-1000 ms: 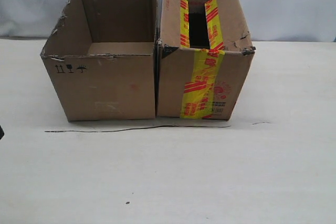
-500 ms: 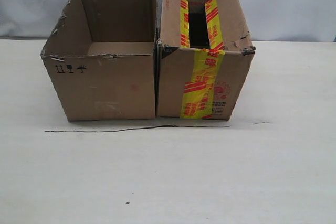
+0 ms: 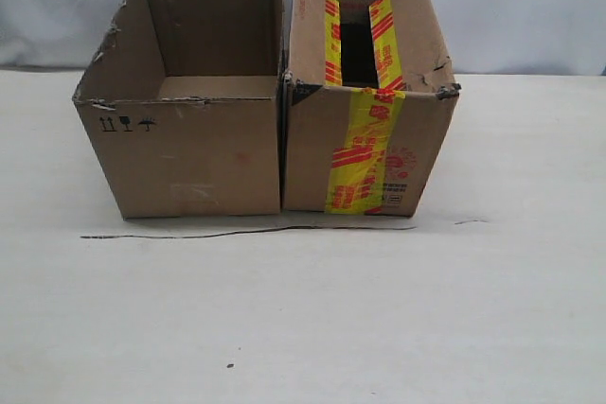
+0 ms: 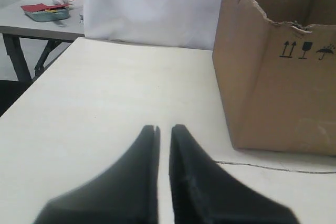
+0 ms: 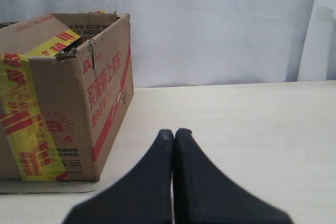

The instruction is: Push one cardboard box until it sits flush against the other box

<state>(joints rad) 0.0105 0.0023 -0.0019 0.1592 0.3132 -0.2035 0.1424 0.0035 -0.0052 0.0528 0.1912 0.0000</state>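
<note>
Left gripper [image 4: 164,128]: fingers nearly together, only a thin slit of table between the tips, nothing held, nothing touched; it hangs over bare table [image 4: 105,103], apart from the cardboard box [image 4: 273,93]. Right gripper [image 5: 174,132]: fingers pressed tip to tip, empty, over bare table, clear of the other box [image 5: 68,108]. Neither of my grippers shows in the exterior view. There, the cardboard box [image 3: 189,153] stands left of centre, upright, top open, its rim ragged and torn, most so along the left wall; 3 small black symbols [image 3: 128,124] sit at the upper left of its front face. The other box [image 3: 312,149] stands just right of it, with a wide yellow tape strip [image 3: 365,153] printed in red running over its top flaps and down the front. The 2 boxes meet along their facing walls at frame centre; I see no gap at the seam. A thin dark line [image 3: 237,233] lies on the table just in front of both.
</note>
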